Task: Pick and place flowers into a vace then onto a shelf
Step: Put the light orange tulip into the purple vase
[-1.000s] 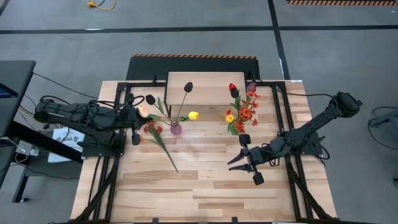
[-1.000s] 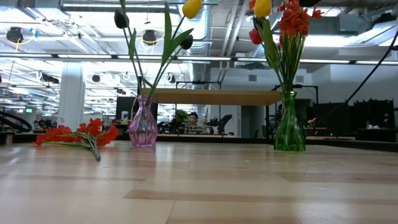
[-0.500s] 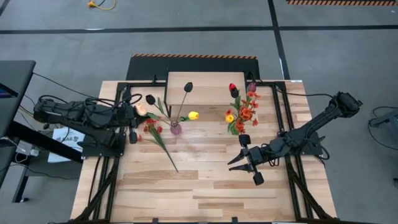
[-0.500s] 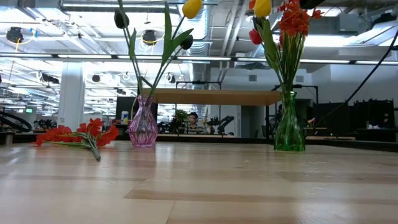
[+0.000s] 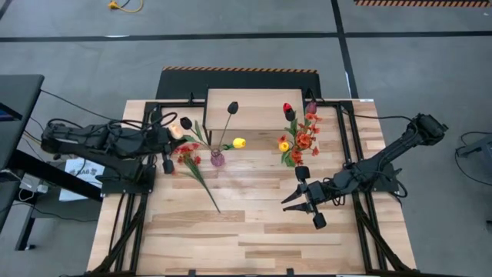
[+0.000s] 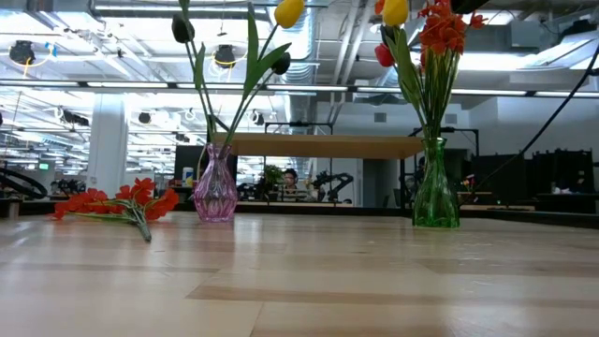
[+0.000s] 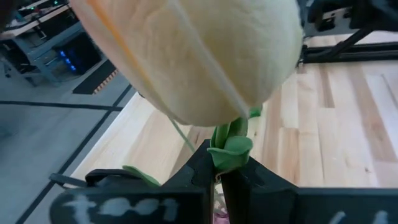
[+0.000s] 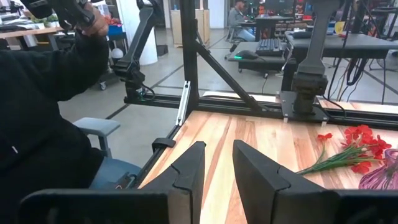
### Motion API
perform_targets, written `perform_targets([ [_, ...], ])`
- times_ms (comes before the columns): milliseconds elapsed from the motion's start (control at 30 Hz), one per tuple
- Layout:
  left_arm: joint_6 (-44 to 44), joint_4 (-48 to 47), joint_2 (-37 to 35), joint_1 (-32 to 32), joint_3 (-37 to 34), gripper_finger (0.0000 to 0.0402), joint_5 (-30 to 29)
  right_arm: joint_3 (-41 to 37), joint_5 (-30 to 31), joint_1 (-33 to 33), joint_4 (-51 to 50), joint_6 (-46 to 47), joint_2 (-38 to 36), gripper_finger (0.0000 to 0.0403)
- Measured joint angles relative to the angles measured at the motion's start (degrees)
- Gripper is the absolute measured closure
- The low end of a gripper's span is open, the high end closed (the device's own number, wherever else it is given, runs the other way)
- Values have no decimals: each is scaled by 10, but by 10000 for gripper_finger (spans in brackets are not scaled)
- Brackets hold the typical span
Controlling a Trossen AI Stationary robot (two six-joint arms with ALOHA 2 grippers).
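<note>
Left gripper (image 5: pixel 166 132): left of the purple vase (image 5: pixel 217 159), fingers clamped on the green stem of a cream tulip (image 7: pixel 199 56).
Right gripper (image 5: pixel 301 201): well right of the purple vase, fingers parted, empty.
Orange spray (image 5: pixel 192 165): lying just left of the purple vase.
Shelf (image 5: pixel 244 109): behind the purple vase.

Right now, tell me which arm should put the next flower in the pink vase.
Left. Its gripper already holds a cream tulip by the stem, close to the pink vase. The right gripper waits empty, jaws open, farther away.
</note>
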Motion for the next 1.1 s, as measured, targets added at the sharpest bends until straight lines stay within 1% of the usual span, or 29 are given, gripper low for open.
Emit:
perform_targets([
  [233,2,0,5,24,-1,401,12,0,0,0,0,0,0,327],
  [500,-10,-1,17,42,-6,401,56,0,0,0,0,0,0,327],
  [933,-18,5,39,46,-6,401,56,0,0,0,-1,4,0,327],
  [1033,-25,6,39,46,-6,391,62,0,0,0,-1,5,0,327],
  [1100,-26,4,41,46,-6,376,70,0,0,0,-1,5,0,327],
])
